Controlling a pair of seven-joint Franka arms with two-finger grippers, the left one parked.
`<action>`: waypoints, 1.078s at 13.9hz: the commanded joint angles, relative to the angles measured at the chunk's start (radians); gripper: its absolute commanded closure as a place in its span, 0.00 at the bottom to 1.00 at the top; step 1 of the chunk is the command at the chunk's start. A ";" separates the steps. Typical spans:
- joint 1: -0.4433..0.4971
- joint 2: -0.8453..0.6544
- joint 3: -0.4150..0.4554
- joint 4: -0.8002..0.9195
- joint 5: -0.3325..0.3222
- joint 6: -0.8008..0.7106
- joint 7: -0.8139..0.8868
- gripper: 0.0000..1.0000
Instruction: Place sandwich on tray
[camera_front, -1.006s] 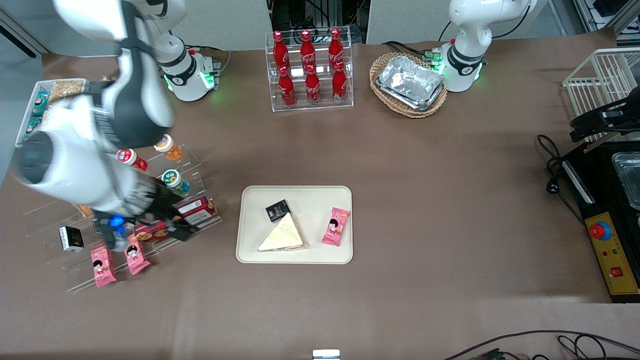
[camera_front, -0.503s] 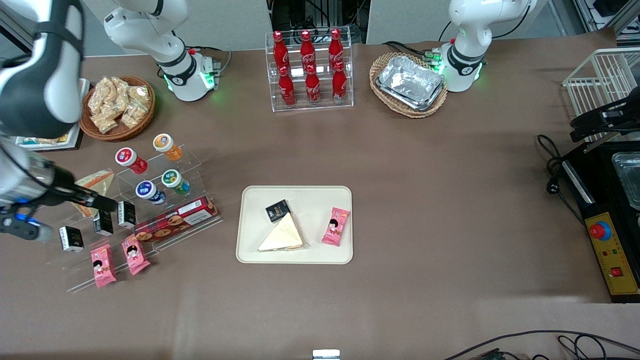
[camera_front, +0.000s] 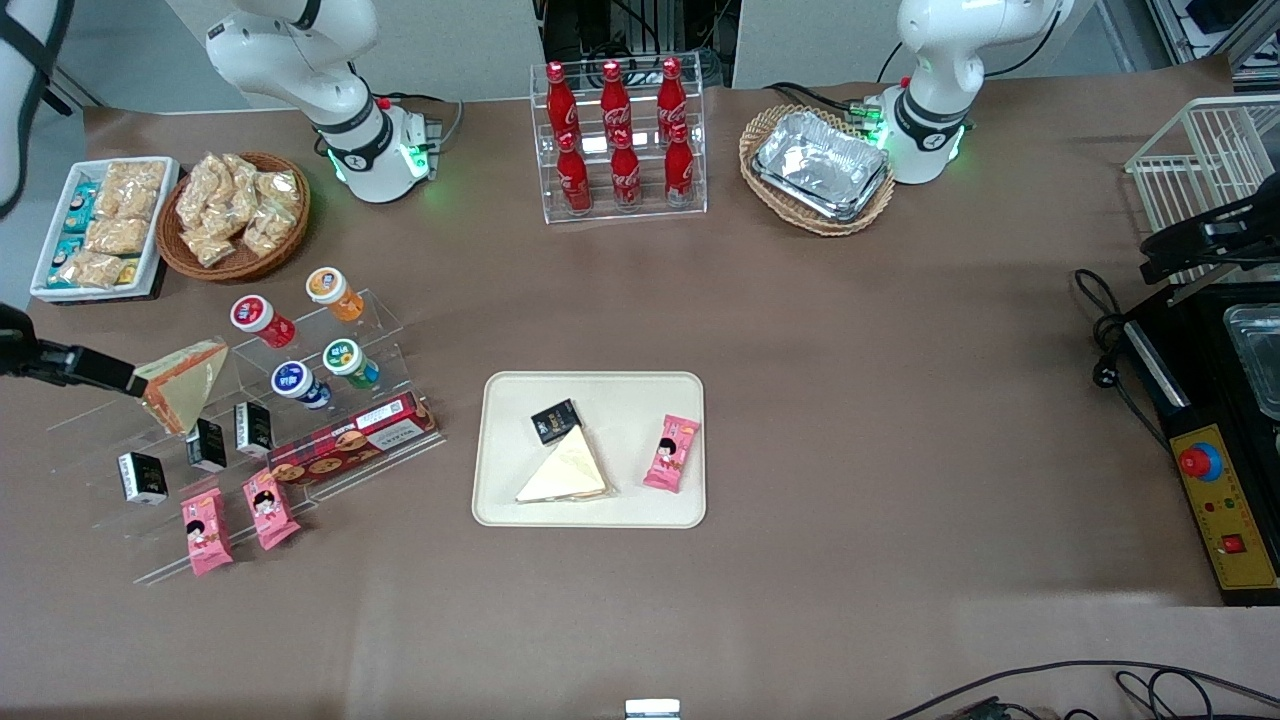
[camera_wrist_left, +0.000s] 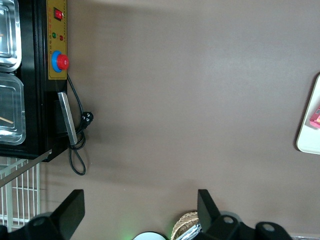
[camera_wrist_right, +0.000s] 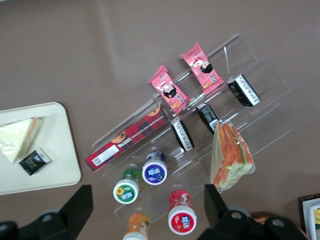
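The sandwich (camera_front: 564, 470) lies flat on the tray (camera_front: 630, 512) at mid-frame. The tool (camera_wrist_right: 147, 212) hangs wide and empty above the snack rack (camera_wrist_right: 235, 75).

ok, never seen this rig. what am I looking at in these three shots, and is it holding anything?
A white robot arm works on a brown table. The wide shot looks down from the front. The other two come from cameras on that arm's wrist and on a parked second arm's wrist.

The working arm's gripper hangs open and empty above a clear tiered stand of snacks. The clear-wrapped triangular sandwich with the pale cream face lies on the flat cream-beige tray, beside a small black packet and a pink snack packet. A second sandwich with an orange-and-green edge sits on the stand.
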 joint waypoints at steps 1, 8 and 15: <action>0.021 -0.100 0.018 -0.041 -0.026 -0.035 0.063 0.01; 0.016 -0.106 0.016 -0.032 -0.022 -0.043 0.061 0.00; -0.121 -0.061 0.144 0.017 -0.012 -0.051 0.041 0.00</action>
